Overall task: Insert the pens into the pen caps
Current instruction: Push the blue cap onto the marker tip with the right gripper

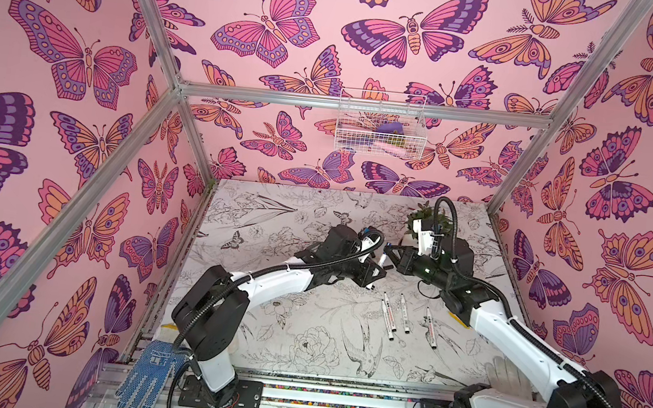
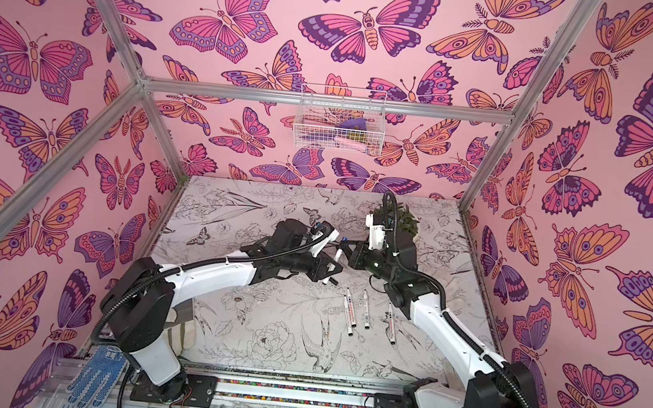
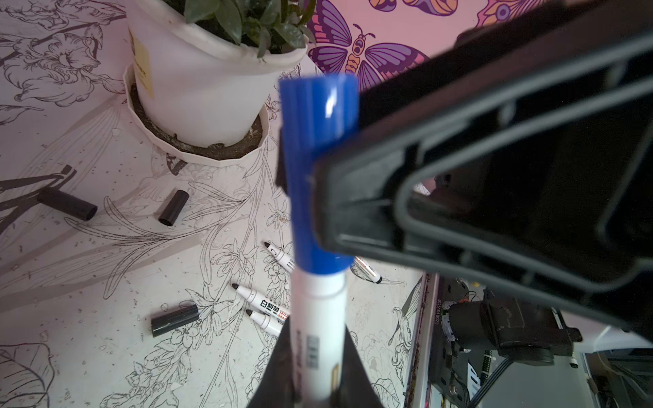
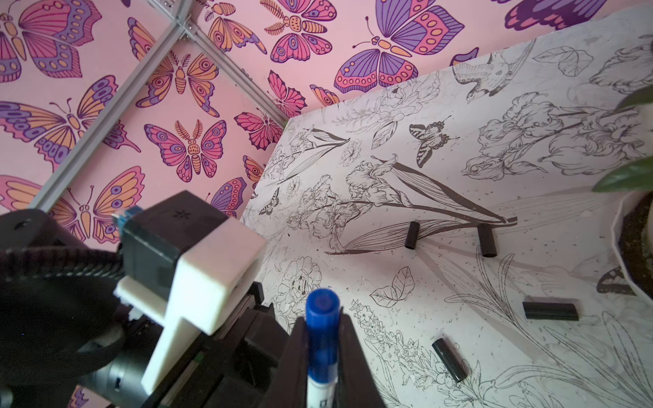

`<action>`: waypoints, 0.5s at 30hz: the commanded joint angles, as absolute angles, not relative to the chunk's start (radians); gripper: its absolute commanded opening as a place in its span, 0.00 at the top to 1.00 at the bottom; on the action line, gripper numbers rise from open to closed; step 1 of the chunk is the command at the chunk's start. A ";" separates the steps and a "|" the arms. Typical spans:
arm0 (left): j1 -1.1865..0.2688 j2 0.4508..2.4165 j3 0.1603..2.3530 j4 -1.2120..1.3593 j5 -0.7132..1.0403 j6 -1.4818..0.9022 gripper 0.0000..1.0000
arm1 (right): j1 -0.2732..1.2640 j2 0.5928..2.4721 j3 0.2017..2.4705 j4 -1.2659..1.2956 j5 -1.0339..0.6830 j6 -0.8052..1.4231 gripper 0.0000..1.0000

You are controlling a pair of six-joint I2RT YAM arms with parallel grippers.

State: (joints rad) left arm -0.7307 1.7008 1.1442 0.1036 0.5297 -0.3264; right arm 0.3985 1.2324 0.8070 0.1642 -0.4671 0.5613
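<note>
I am finding the left gripper [image 3: 316, 353] clamped shut on the barrel of a white marker pen [image 3: 318, 311], which it is holding clear of the tabletop [image 1: 260, 331] toward the far middle of the workspace. The right gripper [image 4: 323, 326] is pinching the blue cap [image 3: 318, 159] between its closed jaws. That cap is sitting over the tip end of the held pen, and the white barrel is emerging straight from its mouth. I cannot tell whether it is pushed fully home. In both top views the two grippers are meeting nose to nose, and the pen is standing tilted between them. Four loose pens [image 1: 405, 314] are lying uncapped on the tabletop, nearer the robot than the right gripper and just beside the right forearm. They are lying roughly parallel, two close together, the third a little apart and the fourth farther to the right. Four black caps [image 4: 487, 240] are lying on their sides, each apart from the others. They are scattered over the printed surface near a potted plant [image 3: 198, 81] that is standing in a white saucer at the far right.
</note>
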 commanded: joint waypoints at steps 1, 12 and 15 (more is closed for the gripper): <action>-0.698 1.712 1.184 0.278 0.384 -0.368 1.00 | 0.451 1.236 0.834 0.030 -0.825 0.494 1.00; -0.698 1.647 1.119 0.320 0.180 -0.283 1.00 | 0.445 1.173 0.853 -0.058 -0.823 0.440 1.00; -0.698 1.629 1.101 0.328 0.151 -0.252 1.00 | 0.427 1.143 0.852 -0.099 -0.772 0.416 1.00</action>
State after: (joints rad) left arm -0.7559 1.6531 1.1046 0.1711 0.4122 -0.2379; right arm 0.3920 1.2041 0.8555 0.1062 -0.5385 0.4541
